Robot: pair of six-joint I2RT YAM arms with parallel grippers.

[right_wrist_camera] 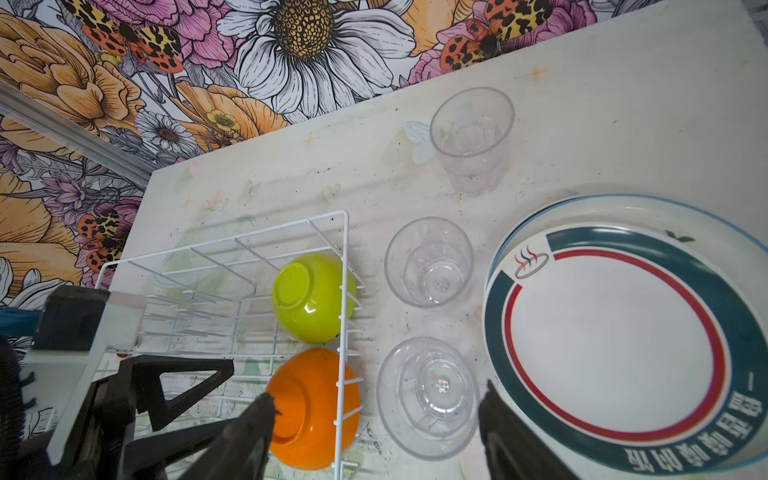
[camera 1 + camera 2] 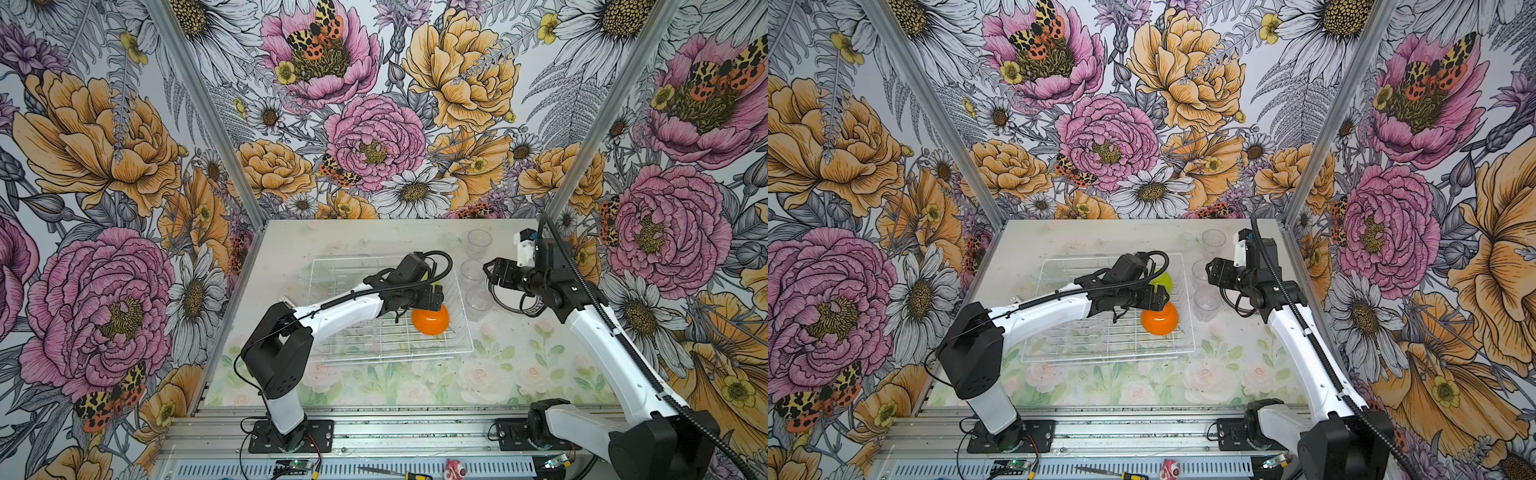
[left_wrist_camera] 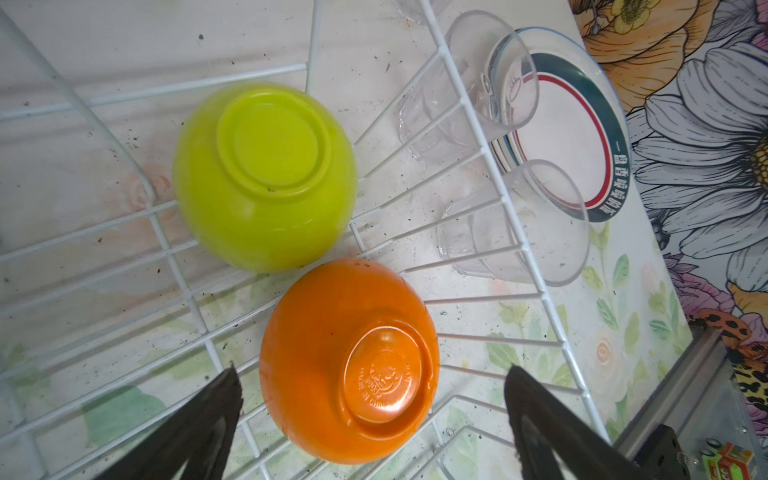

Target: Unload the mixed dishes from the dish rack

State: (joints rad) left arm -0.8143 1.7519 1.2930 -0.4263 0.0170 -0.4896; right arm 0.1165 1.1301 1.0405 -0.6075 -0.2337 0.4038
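L pincer (image 3: pixel 374 376) is spread wide, nothing pinched. The orange bowl (image 3: pixel 324 324) lies upside-down right under it, betw. its fingertips, inside the dish rack (image 1: pixel 345 232). The lime-green bowl (image 3: pixel 266 174), also upside-down, sits just beyond, in the same rack. R pincer (image 1: pixel 376 399) is spread too, empty, over the near tumbler (image 1: pixel 428 399). Mid tumbler (image 1: pixel 428 262) and far tumbler (image 1: pixel 471 133) stand farther ahead. Plates (image 1: pixel 615 345) are stacked just beside the R pincer on the worktop (image 1: pixel 623 124).

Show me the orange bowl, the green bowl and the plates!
orange bowl (image 3: pixel 384 384): left wrist view, on its upturned base.
green bowl (image 1: pixel 293 286): right wrist view, on its upturned base.
plates (image 1: pixel 611 345): right wrist view, white middle of the top plate.
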